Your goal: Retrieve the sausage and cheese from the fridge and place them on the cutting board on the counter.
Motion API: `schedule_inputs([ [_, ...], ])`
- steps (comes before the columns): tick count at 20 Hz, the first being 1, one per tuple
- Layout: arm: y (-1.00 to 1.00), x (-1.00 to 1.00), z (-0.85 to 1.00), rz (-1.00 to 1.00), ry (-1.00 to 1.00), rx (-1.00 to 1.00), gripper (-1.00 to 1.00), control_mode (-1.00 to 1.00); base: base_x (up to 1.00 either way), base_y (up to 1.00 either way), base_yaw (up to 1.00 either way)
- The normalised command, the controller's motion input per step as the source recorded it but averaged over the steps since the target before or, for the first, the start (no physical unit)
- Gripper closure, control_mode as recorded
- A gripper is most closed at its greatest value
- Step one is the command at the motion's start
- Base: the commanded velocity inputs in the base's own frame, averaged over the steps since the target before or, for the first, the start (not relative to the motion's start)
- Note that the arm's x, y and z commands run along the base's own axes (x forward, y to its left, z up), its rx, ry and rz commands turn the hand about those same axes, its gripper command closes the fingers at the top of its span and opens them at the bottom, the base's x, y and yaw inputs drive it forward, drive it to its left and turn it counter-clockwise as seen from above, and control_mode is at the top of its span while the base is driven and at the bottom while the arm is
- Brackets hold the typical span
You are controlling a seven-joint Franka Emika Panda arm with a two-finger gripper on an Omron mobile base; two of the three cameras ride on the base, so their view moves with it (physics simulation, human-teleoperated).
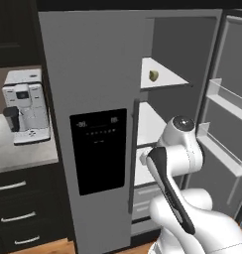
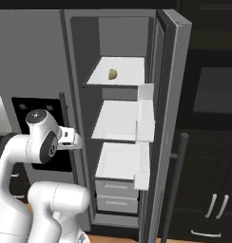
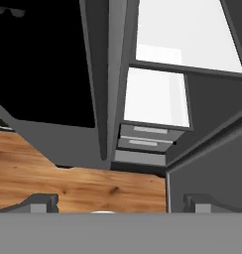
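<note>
**Fridge door open, cheese on the top shelf**

The fridge point(image 1: 93, 99) fills the middle of both base views — its left door, with the black dispenser panel point(image 1: 99, 149), is closed, while the right door point(image 2: 168, 118) is swung wide open. Inside stand three white shelves point(image 2: 119, 121) one above another, with two grey drawers point(image 2: 117, 194) at the bottom. The white arm point(image 1: 177, 163) rises in front of the fridge, its upper joint level with the middle shelves.

To the left of the fridge a white coffee machine point(image 1: 25, 106) sits on a plain grey top above black drawers with silver handles. A wooden floor point(image 3: 68, 173) runs along the fridge's base in the hand view.

The gripper point(image 3: 121, 204) points down towards the foot of the fridge; its two dark fingertips point(image 3: 41, 202) stand far apart at the view's bottom corners, with nothing between them.

The cheese point(image 1: 153, 75) — a small yellowish-olive chunk — lies alone on the top shelf, well above the arm.
</note>
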Motion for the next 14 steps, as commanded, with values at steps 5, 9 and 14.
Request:
schedule_inputs([
  [5,0.0,0.0,0.0,0.0,0.0,0.0,-1.0,1.0,0.45,-0.23,-0.02],
  [9,0.0,0.0,0.0,0.0,0.0,0.0,-1.0,1.0,0.43,-0.18,0.0],
  [14,0.0,0.0,0.0,0.0,0.0,0.0,-1.0,1.0,0.4,-0.29,-0.02],
])
